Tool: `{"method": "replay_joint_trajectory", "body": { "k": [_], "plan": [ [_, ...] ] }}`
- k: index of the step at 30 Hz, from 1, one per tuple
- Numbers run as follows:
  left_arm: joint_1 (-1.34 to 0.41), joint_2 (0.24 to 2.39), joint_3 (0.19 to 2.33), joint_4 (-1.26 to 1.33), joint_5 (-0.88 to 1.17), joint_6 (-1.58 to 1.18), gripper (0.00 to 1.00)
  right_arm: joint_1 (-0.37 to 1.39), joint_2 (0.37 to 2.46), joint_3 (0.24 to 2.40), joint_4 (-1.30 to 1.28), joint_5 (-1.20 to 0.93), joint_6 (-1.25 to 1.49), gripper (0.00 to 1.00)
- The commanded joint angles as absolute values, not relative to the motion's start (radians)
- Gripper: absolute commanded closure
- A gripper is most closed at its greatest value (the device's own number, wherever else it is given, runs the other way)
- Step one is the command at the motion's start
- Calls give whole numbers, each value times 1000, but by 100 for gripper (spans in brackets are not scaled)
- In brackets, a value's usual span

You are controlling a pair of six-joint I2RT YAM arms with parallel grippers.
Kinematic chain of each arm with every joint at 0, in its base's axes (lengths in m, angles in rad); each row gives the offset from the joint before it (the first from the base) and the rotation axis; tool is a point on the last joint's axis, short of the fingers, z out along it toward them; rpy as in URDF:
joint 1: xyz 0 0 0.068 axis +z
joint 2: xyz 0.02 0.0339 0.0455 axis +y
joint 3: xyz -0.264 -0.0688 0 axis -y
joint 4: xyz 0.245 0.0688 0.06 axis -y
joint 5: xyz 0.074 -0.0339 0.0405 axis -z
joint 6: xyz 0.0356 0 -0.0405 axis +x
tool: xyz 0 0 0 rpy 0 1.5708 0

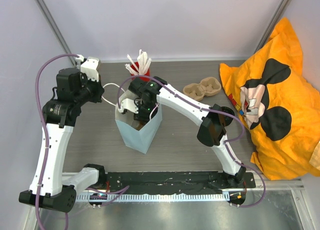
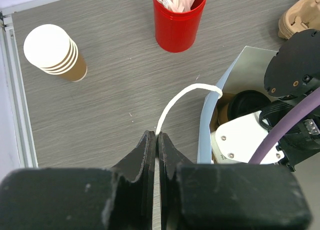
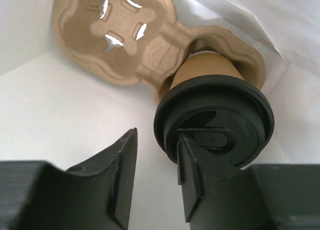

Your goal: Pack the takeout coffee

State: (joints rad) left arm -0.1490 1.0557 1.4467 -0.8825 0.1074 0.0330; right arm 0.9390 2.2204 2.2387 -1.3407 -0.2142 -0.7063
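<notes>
The takeout coffee (image 3: 210, 75), a tan paper cup under a black lid (image 3: 215, 117), sits in one pocket of a moulded cardboard carrier (image 3: 110, 35) on the white floor of the light blue paper bag (image 1: 135, 132). My right gripper (image 3: 157, 135) reaches down into the bag and is open, with nothing between its fingers. Its right finger (image 3: 192, 170) overlaps the lid's near rim. Left of the bag, my left gripper (image 2: 156, 136) is shut on the bag's white handle (image 2: 182, 94). The lid (image 2: 247, 102) also shows over the bag's edge.
A red cup of white sticks (image 1: 140, 66) stands behind the bag. A stack of tan paper cups (image 2: 52, 52) stands to the far left. A second cardboard carrier (image 1: 202, 87) lies on the table to the right, next to a large orange Mickey Mouse bag (image 1: 272, 97).
</notes>
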Motion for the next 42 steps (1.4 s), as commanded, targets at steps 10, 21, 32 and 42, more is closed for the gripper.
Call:
{"method": "replay_joint_trajectory", "body": {
  "k": [10,21,32,42],
  "plan": [
    [-138,1029,1448,-856,124,28,94,934,2168,2261,-1355,-166,-710,43],
    [-135,1031,1448,-856,127,26,94,934,2134,2278,-1348,-166,-707,30],
    [-135,1028,1447,-857,129,28,94,934,2103,2304,-1344,-172,-704,23],
    [-132,1032,1450,-857,136,26,94,936,2060,2341,-1333,-204,-695,23]
  ]
}}
